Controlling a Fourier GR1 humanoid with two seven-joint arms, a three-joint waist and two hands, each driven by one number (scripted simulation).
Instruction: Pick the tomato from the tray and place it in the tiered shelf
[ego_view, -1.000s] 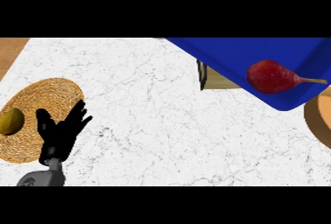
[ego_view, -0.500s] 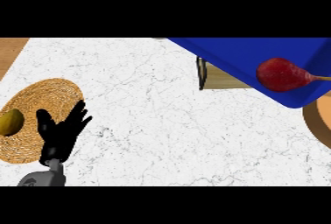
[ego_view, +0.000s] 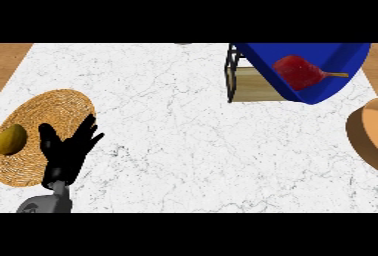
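A red tomato (ego_view: 297, 71) with a thin yellowish stalk lies in the blue tray (ego_view: 336, 56) at the top right. The tray hangs tilted over the tiered shelf (ego_view: 244, 82), a dark wire frame with a wooden board, and hides most of it. No hand shows at the tray. My left hand (ego_view: 68, 152) rests open at the lower left, fingers up, over the edge of a woven round mat (ego_view: 52, 112). My right hand is out of sight.
A yellow-green fruit (ego_view: 12, 138) sits on the woven mat at the left edge. A brown wooden rounded thing (ego_view: 365, 132) pokes in at the right edge. White marble counter (ego_view: 192, 145) spans the middle.
The blue tray with the tomato has shifted up and back in the view, uncovering more of the shelf's left side. The left hand has stayed put.
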